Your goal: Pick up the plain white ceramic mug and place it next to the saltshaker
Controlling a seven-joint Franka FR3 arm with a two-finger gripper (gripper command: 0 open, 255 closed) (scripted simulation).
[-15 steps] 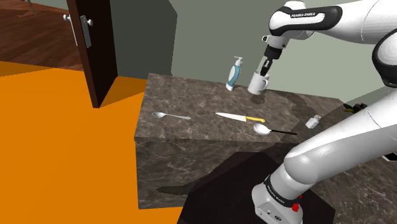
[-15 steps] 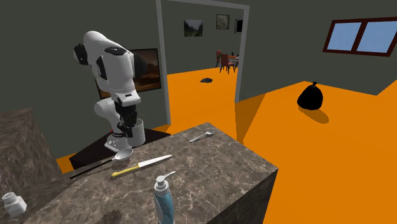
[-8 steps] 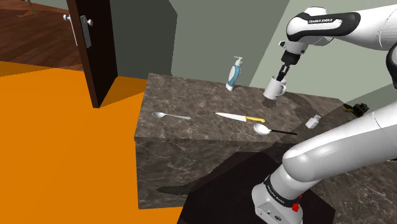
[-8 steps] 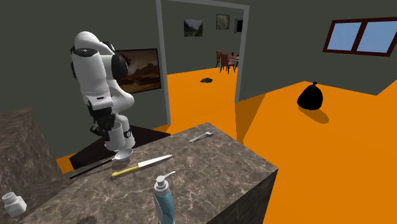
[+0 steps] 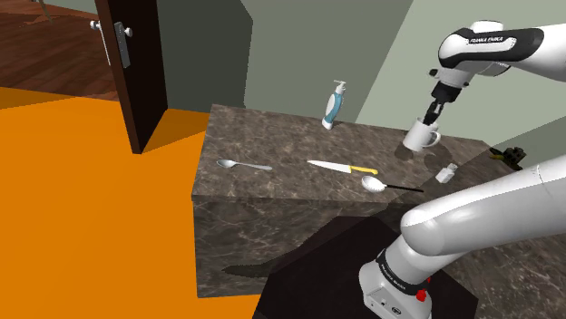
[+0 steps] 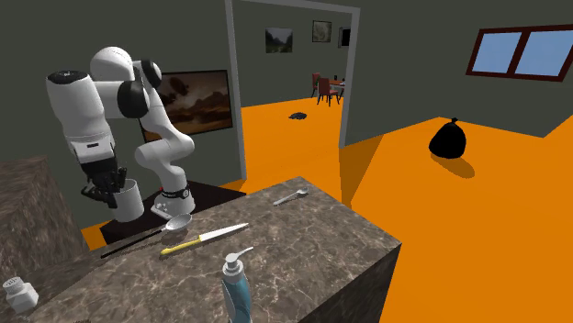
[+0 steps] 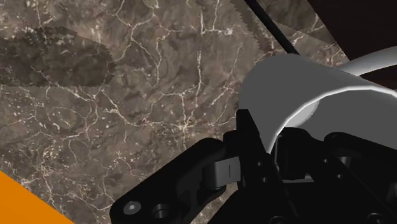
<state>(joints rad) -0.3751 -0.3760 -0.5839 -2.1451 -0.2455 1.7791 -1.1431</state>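
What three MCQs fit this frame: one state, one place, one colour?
1. The white mug is: A) standing free on the counter B) clasped in the hand, off the counter C) tipped over
2. The saltshaker stands: A) inside the mug B) on a chair C) by the black-handled spoon's handle tip
3. Knife handle colour: A) yellow B) red C) green
B: wrist view shows the hand gripping its wall, counter below. C: shoulder view shows it just past that tip. A: yellow in both exterior views.
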